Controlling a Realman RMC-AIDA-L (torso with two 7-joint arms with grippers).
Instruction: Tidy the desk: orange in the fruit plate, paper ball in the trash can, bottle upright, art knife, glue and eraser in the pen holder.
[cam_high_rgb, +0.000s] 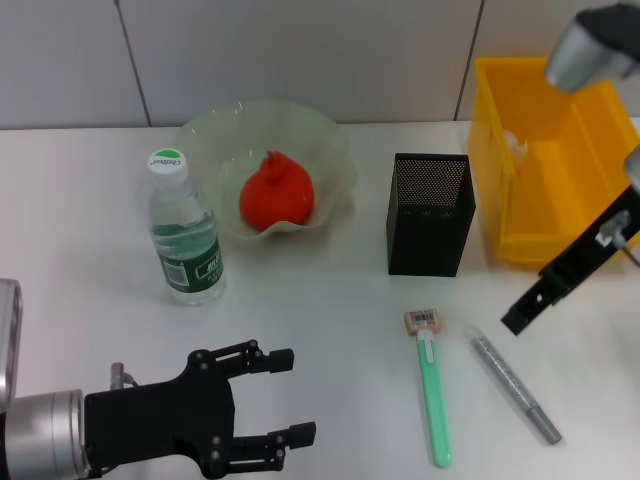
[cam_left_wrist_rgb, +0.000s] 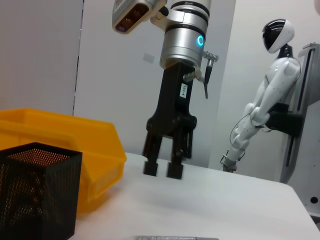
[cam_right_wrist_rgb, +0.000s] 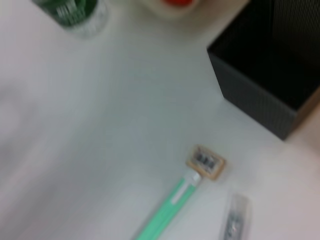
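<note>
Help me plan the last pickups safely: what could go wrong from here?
The eraser touches the tip of the green art knife, so grasping one may drag the other. The grey glue pen lies close beside them, and the right gripper, hovering just above, might nudge it. The pen holder looks light; a clumsy drop-in could tip it.

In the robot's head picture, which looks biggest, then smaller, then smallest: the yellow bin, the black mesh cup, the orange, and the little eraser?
Largest to smallest, as they look in the head view:
1. trash can, partly cut off
2. pen holder
3. orange
4. eraser

The trash can and pen holder clearly outsize the orange.
</note>
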